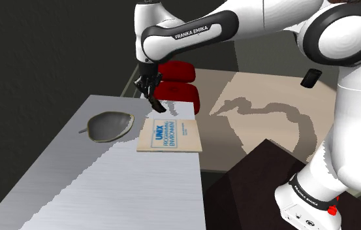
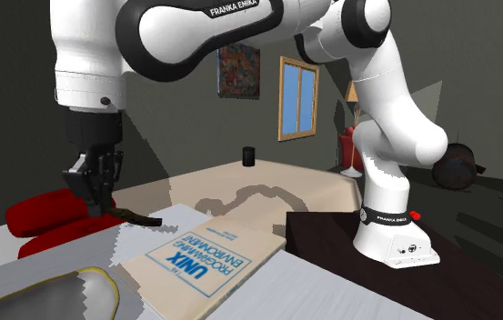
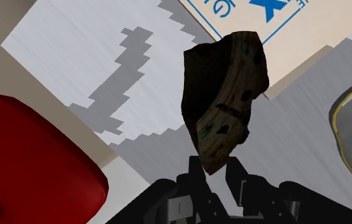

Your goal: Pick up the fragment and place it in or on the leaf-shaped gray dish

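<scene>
Black gripper (image 1: 151,93) is clamped on the dark, mottled fragment (image 3: 225,95), held above the table's (image 1: 107,189) far edge beside the book (image 1: 170,135). The gray leaf-shaped dish (image 1: 110,125) sits apart, near the same edge. The fragment is best carried across level and lowered into the hollow before release.

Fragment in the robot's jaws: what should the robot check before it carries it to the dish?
1. Fragment clasped between the jaws: ok.
2. Fragment off the table: ok, it seems to hang above it.
3. Leaf-shaped dish empty and right way up: ok.
4. Fragment above the dish: not ok; it hangs by the book's far edge, and the dish lies towards the shoulder view's left.
5. Way across to the dish free: ok; the book lies flat.
6. Grip firm enough for the move: cannot tell.
</scene>
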